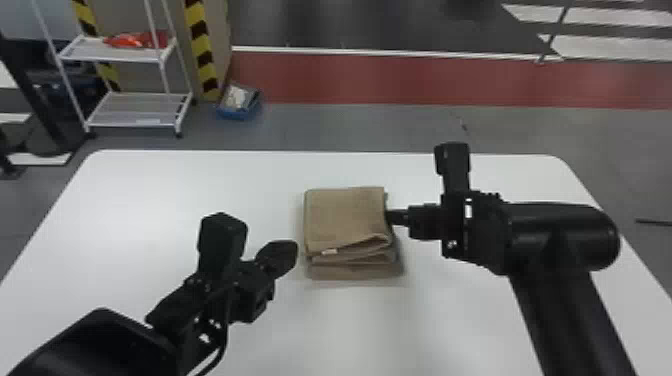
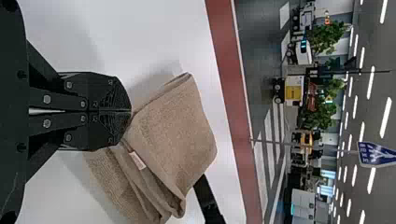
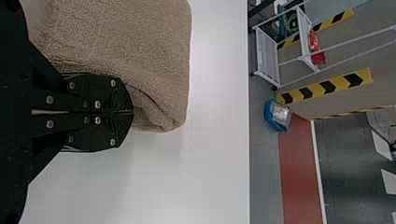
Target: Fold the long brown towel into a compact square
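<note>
Head view — 1 folded brown towel point(image 1: 345, 217), right tool point(image 1: 393, 217) at its edge.

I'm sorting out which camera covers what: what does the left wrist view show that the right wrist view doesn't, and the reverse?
Left wrist view: the left gripper, fingers together, the small white tag on the towel, and a blue sign.
Right wrist view: a white shelf rack, yellow-and-black stripes, and a blue container on the floor.
Both: the folded brown towel, the white table and the red floor strip.
</note>
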### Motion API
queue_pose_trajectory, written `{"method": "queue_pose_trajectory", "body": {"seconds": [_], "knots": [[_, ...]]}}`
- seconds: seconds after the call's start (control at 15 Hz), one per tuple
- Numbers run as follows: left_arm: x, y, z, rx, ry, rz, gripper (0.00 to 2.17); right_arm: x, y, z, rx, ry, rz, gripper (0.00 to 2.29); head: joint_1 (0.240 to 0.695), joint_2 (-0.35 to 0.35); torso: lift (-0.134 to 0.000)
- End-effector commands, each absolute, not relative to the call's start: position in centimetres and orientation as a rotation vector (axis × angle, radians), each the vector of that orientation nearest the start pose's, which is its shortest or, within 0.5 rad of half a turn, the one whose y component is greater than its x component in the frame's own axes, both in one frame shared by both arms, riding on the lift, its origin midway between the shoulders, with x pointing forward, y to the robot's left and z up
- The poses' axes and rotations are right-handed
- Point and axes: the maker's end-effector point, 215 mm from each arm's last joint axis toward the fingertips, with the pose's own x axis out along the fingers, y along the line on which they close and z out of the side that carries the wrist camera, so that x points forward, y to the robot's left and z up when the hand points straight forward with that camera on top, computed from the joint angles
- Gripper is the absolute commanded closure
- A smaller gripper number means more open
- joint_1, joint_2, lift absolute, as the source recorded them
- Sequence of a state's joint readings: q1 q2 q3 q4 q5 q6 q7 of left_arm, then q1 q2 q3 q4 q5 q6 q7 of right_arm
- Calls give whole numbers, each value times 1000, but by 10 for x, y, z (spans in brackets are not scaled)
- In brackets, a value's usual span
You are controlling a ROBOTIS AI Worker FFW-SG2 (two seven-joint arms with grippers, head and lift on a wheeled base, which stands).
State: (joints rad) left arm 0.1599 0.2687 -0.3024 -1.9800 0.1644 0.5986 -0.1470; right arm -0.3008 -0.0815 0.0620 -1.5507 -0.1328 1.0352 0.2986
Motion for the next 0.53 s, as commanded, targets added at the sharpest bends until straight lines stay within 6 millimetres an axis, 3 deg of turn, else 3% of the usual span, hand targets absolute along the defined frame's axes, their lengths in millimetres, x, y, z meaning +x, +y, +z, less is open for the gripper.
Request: {"method": "queue_pose_trajectory", "body": {"seconds": [0.0, 0.07, 0.13, 0.2, 0.33, 0.47], "knots": [[485, 83, -414, 88, 403, -488, 1885, 570, -175, -433, 119, 719, 318, 1605, 695, -71, -118], [490, 83, -405, 88, 366, -470, 1733, 562, -187, -420, 110, 684, 286, 1028, 695, -77, -118], [495, 84, -397, 88, 330, -439, 1517, 554, -197, -410, 106, 655, 269, 299, 695, -84, -118], [498, 85, -390, 83, 305, -420, 1362, 548, -207, -398, 100, 623, 253, -2, 695, -92, -118], [498, 78, -386, 76, 299, -433, 1366, 547, -206, -386, 104, 579, 270, 22, 695, -116, -118], [498, 72, -386, 77, 298, -441, 1366, 554, -191, -366, 117, 500, 329, 103, 695, -129, -118]]}}
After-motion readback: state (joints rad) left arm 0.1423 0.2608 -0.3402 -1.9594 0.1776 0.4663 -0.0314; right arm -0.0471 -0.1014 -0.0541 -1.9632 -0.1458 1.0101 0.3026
